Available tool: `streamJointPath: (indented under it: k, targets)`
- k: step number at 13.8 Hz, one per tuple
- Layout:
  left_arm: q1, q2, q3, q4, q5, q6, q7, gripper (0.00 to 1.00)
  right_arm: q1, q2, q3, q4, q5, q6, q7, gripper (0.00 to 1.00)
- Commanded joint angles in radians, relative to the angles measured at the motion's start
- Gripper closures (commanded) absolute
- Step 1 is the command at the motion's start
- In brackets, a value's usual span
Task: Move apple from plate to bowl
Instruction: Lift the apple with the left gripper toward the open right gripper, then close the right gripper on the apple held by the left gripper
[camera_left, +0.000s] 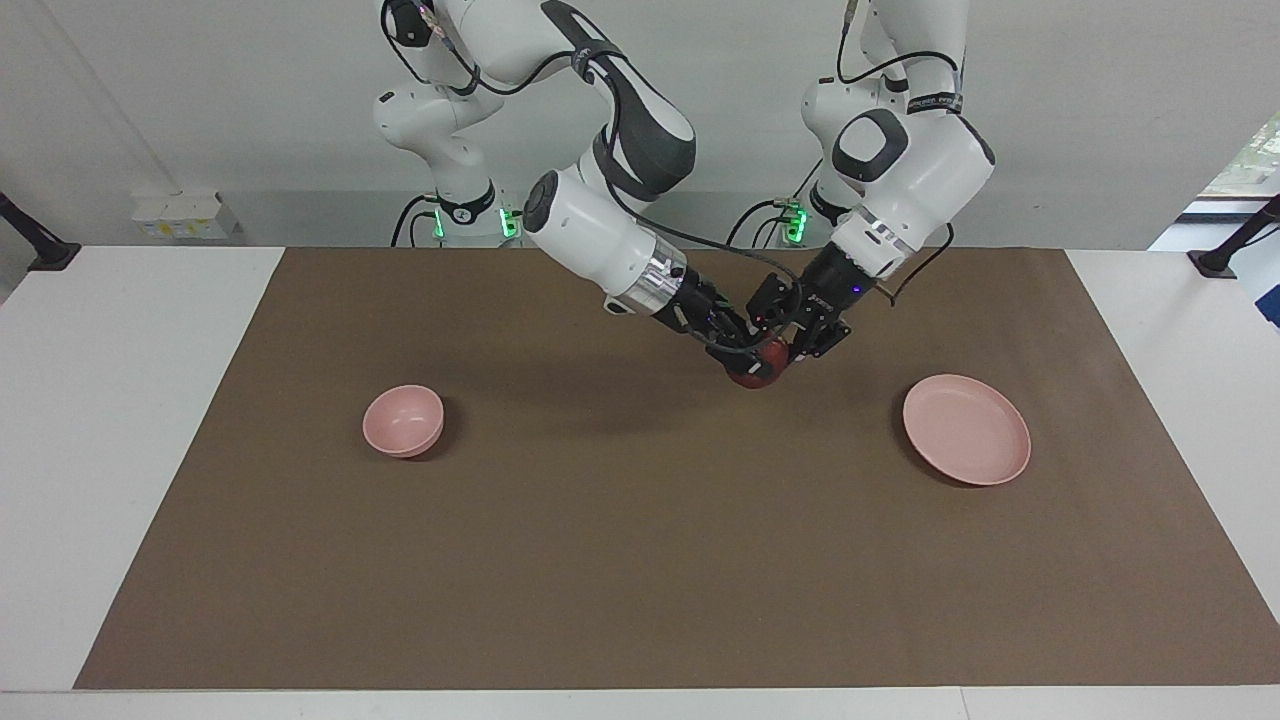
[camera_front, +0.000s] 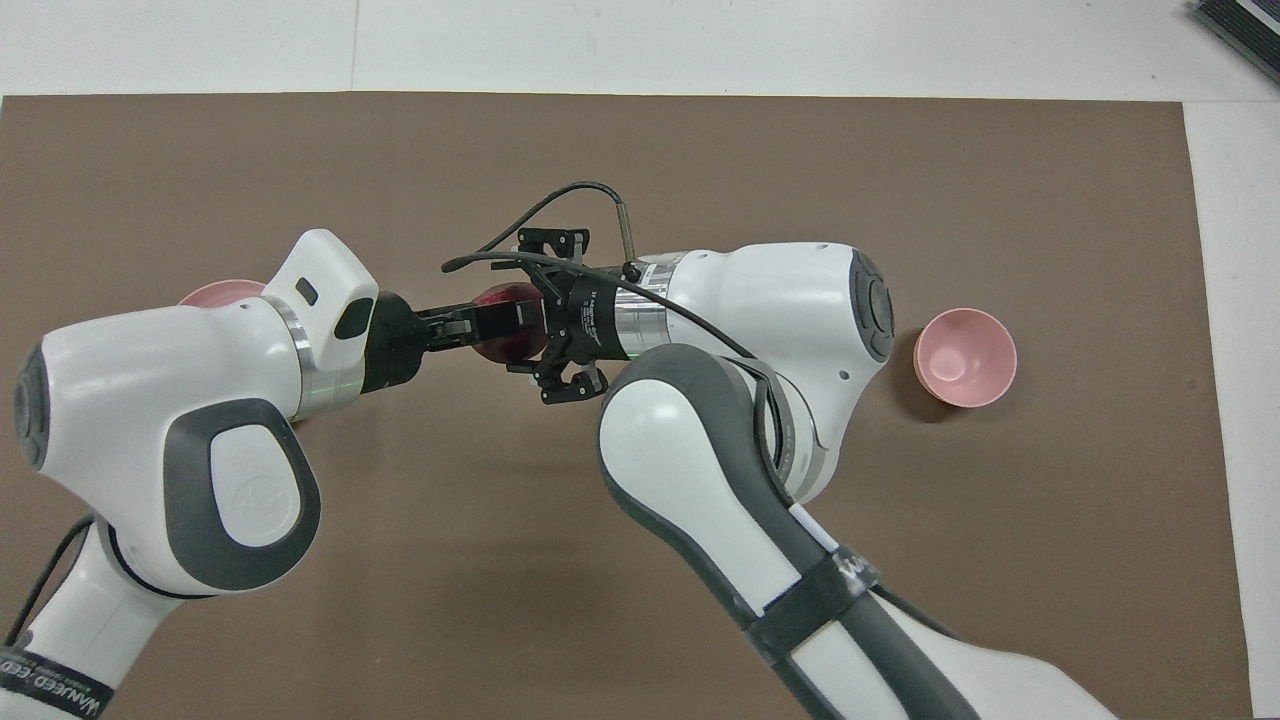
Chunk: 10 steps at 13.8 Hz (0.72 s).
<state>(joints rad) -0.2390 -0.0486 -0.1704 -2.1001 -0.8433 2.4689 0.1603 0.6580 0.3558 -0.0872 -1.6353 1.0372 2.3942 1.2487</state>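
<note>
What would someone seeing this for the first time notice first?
The two arms meet over the middle of the brown mat, with the dark red apple in the air between the left end effector and the right end effector. The pale pink plate lies bare toward the left arm's end of the table. The small pink bowl sits toward the right arm's end.

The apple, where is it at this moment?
The apple is in the air over the middle of the brown mat, between the plate and the bowl, held by the left pincer with the right pincer against it.
</note>
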Motion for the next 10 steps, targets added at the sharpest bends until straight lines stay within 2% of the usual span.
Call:
streamJointPath:
  k: [1, 5, 6, 7, 8, 9, 10]
  targets:
    - [0.003, -0.037, -0.006, 0.006, -0.037, -0.045, 0.012, 1.00, -0.004, 0.011, 0.003, 0.011, 0.003, 0.006, -0.006, 0.00]
    - [0.006, -0.059, -0.004, 0.005, -0.077, -0.057, 0.012, 1.00, -0.012, 0.011, 0.003, 0.005, 0.004, -0.004, -0.023, 0.00]
    - [0.006, -0.059, -0.004, 0.005, -0.094, -0.061, 0.012, 1.00, -0.012, 0.011, 0.003, 0.006, 0.006, -0.004, -0.025, 0.24]
    - [0.006, -0.060, -0.004, 0.003, -0.095, -0.061, 0.012, 1.00, -0.014, 0.011, 0.003, 0.009, 0.015, -0.004, -0.025, 0.73]
    - [0.006, -0.060, -0.004, 0.003, -0.102, -0.061, 0.007, 1.00, -0.014, 0.011, 0.003, 0.012, 0.024, -0.009, -0.017, 1.00]
    - [0.007, -0.074, -0.001, 0.002, -0.103, -0.071, 0.005, 1.00, -0.015, 0.009, 0.001, 0.012, 0.024, -0.013, -0.015, 1.00]
    - [0.007, -0.083, 0.005, 0.005, -0.102, -0.097, 0.007, 0.91, -0.020, 0.008, 0.001, 0.012, 0.023, -0.016, -0.014, 1.00]
